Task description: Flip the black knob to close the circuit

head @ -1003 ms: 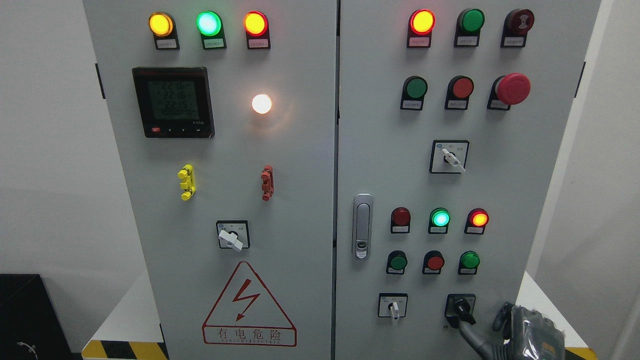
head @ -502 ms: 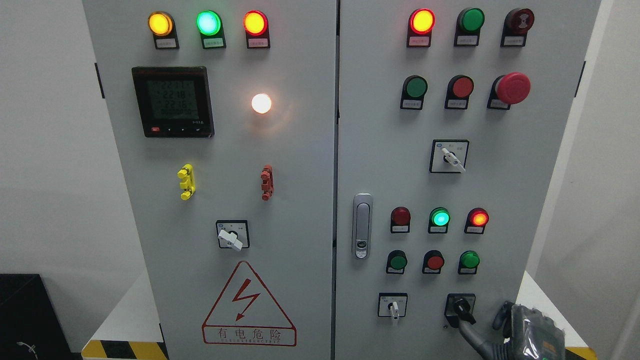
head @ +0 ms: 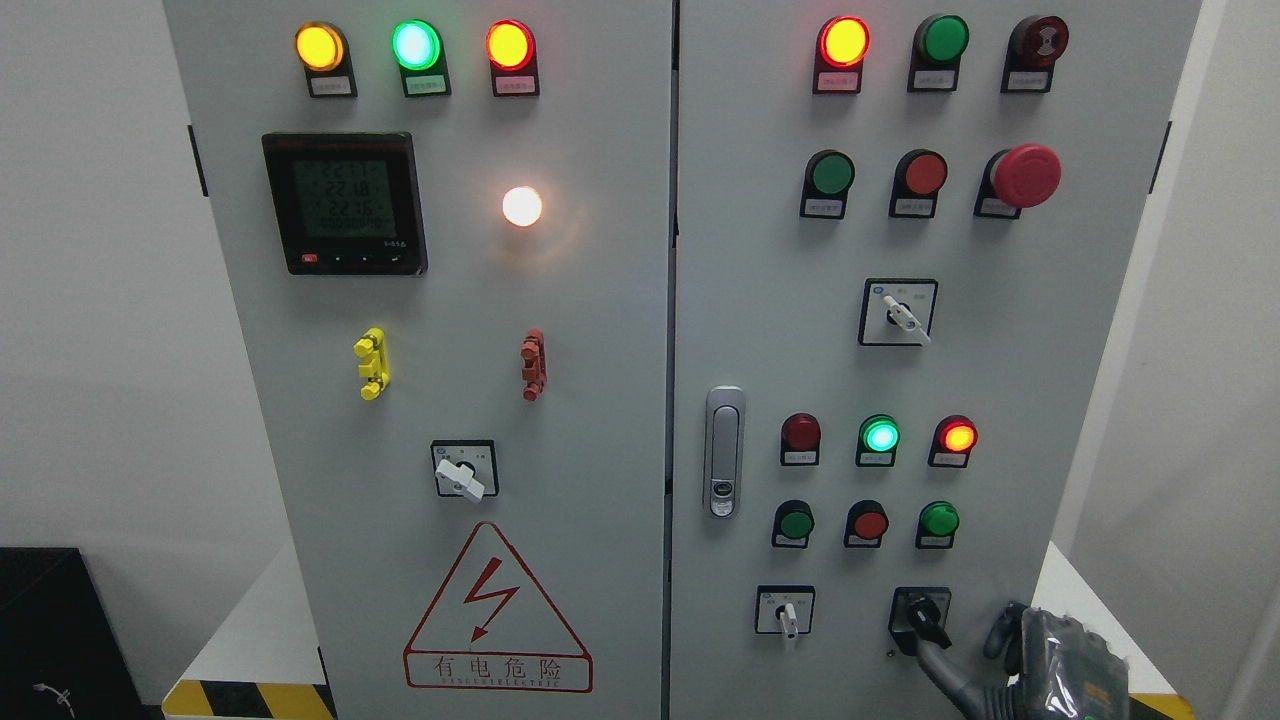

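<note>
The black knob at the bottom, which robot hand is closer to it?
The right hand. It sits just right of the black knob, with one finger reaching up to it. The left hand is not in view.

The panel's got four rotary switches: three white-handled (head: 460,478) and one black knob (head: 925,618). Also one red mushroom button (head: 1026,175), one digital meter (head: 345,203) and one door latch (head: 724,451).

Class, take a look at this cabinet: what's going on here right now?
A humanoid robot faces a grey electrical cabinet covered in lamps, buttons and switches. Its right hand comes in at the lower right, with one finger reaching up to the black knob at the bottom of the right door. The knob's handle points down and to the right. The left hand is out of view.
</note>
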Robot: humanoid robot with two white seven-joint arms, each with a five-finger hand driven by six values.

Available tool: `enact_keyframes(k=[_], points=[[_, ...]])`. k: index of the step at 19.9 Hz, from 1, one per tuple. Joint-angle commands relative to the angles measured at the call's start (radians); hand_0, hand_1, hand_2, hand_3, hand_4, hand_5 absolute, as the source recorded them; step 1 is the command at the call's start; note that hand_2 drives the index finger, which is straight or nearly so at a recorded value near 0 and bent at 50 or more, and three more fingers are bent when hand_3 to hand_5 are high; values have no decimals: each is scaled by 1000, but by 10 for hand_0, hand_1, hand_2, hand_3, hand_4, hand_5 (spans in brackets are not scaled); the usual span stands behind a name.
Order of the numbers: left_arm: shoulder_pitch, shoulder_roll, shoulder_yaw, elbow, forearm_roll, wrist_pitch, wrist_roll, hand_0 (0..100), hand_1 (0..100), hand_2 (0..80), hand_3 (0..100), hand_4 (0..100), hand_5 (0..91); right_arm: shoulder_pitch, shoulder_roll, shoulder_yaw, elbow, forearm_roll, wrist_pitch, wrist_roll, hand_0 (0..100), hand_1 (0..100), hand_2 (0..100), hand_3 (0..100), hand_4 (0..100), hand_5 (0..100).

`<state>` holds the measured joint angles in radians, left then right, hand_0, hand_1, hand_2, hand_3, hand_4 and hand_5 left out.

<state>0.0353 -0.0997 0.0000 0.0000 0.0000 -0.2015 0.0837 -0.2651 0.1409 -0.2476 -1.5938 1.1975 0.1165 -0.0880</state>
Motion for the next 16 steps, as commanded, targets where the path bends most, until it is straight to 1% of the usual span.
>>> enact_keyframes(k=[1, 7, 16], points=[[0, 0, -20, 23, -21, 1, 1, 0, 0, 0, 0, 0, 0, 17, 0, 56, -6, 1, -1, 2, 0, 302, 740, 899, 718, 736], [0, 0, -20, 21, -21, 1, 1, 0, 0, 0, 0, 0, 0, 29, 0, 96, -2, 4, -11, 1, 0, 301, 740, 899, 718, 736], [0, 0, -20, 21, -21, 1, 1, 0, 0, 0, 0, 0, 0, 53, -1, 108, -14, 2, -23, -10, 0, 301, 736, 899, 718, 737]])
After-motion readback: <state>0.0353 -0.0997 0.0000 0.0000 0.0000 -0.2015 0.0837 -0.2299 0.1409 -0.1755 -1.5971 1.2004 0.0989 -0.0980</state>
